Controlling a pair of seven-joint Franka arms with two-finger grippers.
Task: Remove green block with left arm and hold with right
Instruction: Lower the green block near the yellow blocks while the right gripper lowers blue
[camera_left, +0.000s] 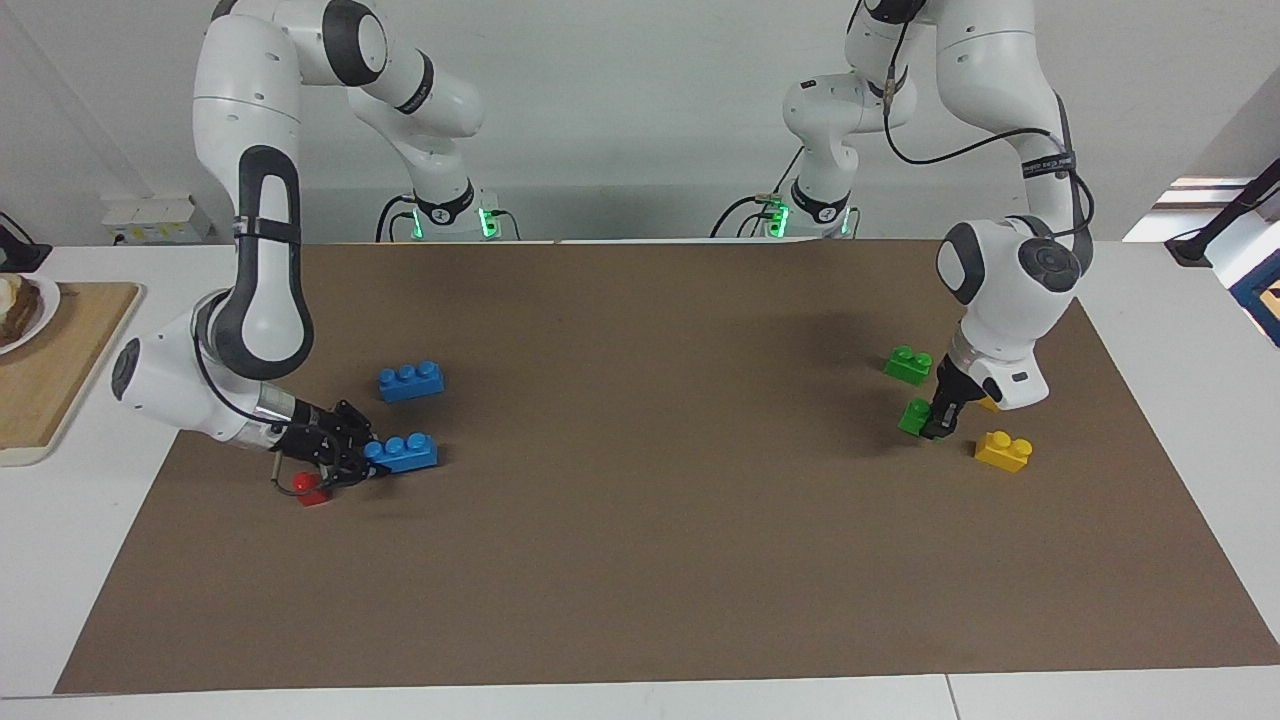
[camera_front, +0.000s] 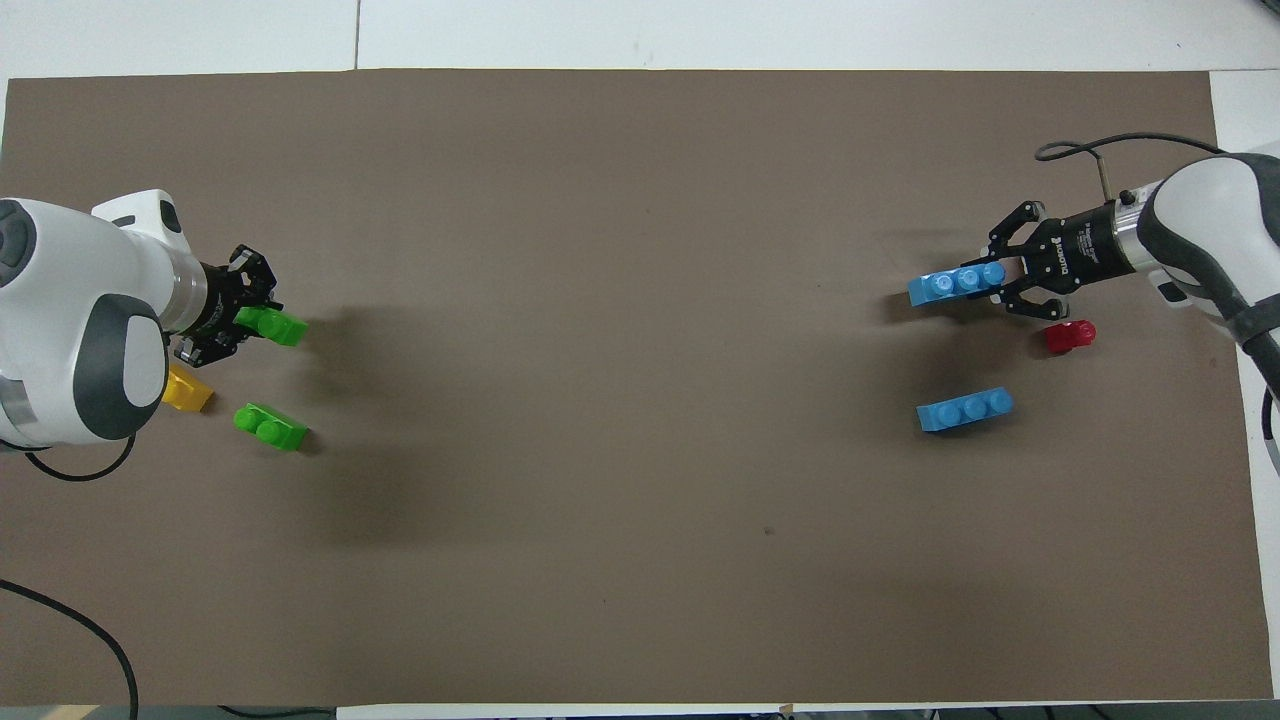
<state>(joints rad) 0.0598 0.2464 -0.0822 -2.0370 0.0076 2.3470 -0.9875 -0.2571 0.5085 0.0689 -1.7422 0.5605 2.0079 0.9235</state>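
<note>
Left gripper clamped on green block, low over mat at left arm's end. Right gripper grips blue brick. Block likely light, rigid, smooth plastic; best pinched across flat side walls, below studs

Mat: plain flat brown, no pattern. Counter around it: white. Two green blocks, bright green: one at the left gripper, a second green block loose. Two three-stud bricks, mid blue: one at the right gripper, a second blue brick loose. Small red brick: solid red. Yellow brick: golden yellow; another yellow piece mostly hidden. Left gripper and right gripper: black. Arms: glossy white shells, dark grey joint panels, green lights at the bases. Cutting board: pale wood.
</note>
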